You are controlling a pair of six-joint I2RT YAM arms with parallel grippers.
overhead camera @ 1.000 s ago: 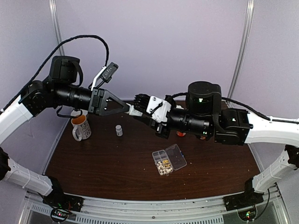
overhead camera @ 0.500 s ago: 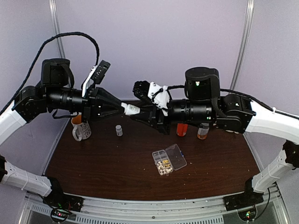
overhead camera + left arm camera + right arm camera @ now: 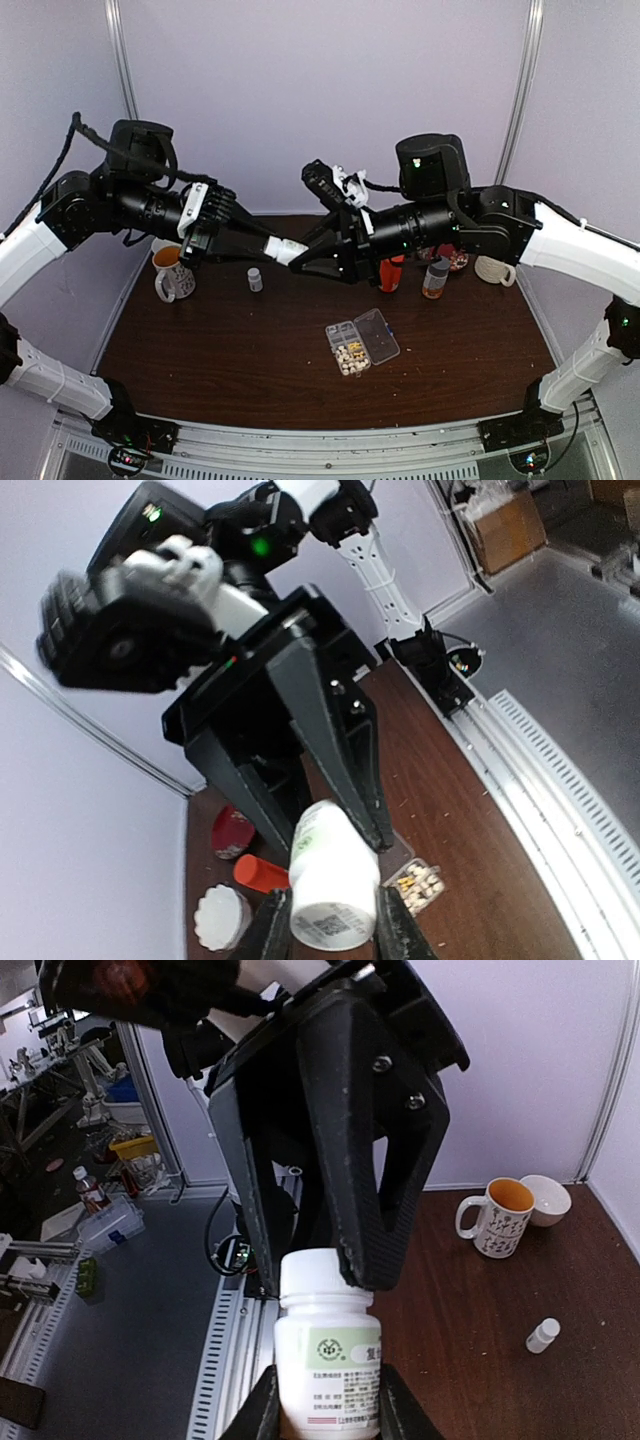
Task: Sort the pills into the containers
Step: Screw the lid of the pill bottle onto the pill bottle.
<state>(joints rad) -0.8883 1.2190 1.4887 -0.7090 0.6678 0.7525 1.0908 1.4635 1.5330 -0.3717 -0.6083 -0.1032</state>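
Below both jaws, clamped on one white bottle [image 3: 283, 249], pills [image 3: 350, 355] lie in the organizer [image 3: 379, 336].

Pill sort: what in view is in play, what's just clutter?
Job: pills; organizer box; white bottle, gripped by left gripper and right gripper.
Clutter: mug; tiny white bottle; orange bottle; amber bottle; white ribbed dish.

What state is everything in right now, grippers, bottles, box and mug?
White bottle: capped, held in mid-air by both grippers.
Left gripper: shut on that bottle.
Right gripper: shut on that bottle.
Box: lid open, pills in some cells.
Small bottle: upright, capped.
Orange bottle: upright.
Amber bottle: upright, capped.
Mug: upright.
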